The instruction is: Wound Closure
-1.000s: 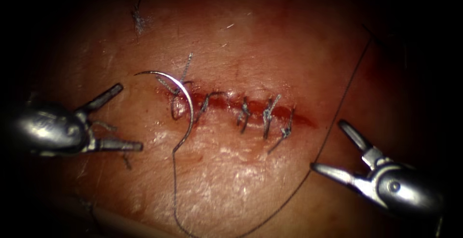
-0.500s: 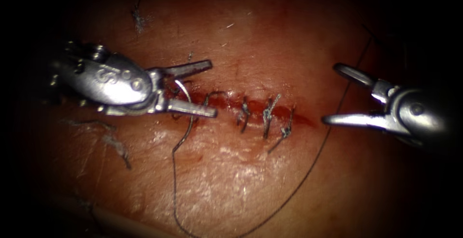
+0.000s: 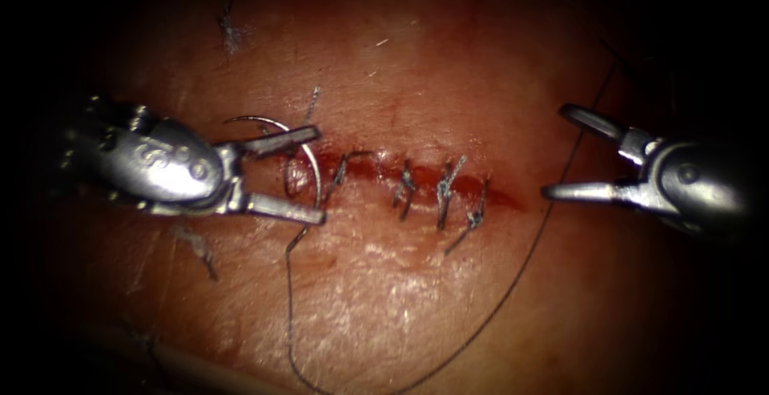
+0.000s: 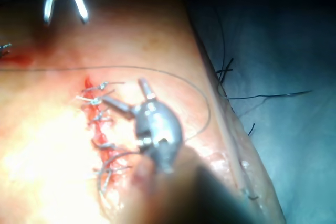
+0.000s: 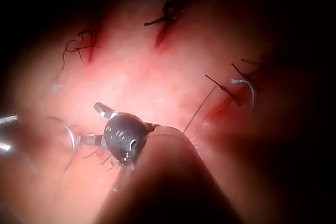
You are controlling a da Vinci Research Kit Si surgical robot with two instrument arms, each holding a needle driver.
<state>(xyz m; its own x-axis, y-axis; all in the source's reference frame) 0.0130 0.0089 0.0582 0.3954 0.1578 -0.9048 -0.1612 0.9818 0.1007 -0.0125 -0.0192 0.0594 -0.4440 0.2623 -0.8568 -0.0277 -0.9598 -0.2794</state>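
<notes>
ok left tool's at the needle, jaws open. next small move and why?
Probably close the left tool on the needle. Its jaws stand open astride the needle's curve at the left end of the cut, holding nothing. The right tool is open too, holding nothing, off the cut's right end.

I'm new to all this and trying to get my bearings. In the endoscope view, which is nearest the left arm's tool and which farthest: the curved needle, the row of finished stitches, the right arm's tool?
From the left tool, jaws open:
1. Needle, between its jaws at the cut's left end.
2. Finished stitches, along the cut's middle and right.
3. Right tool, open, holding nothing, beyond the cut's right end.
</notes>
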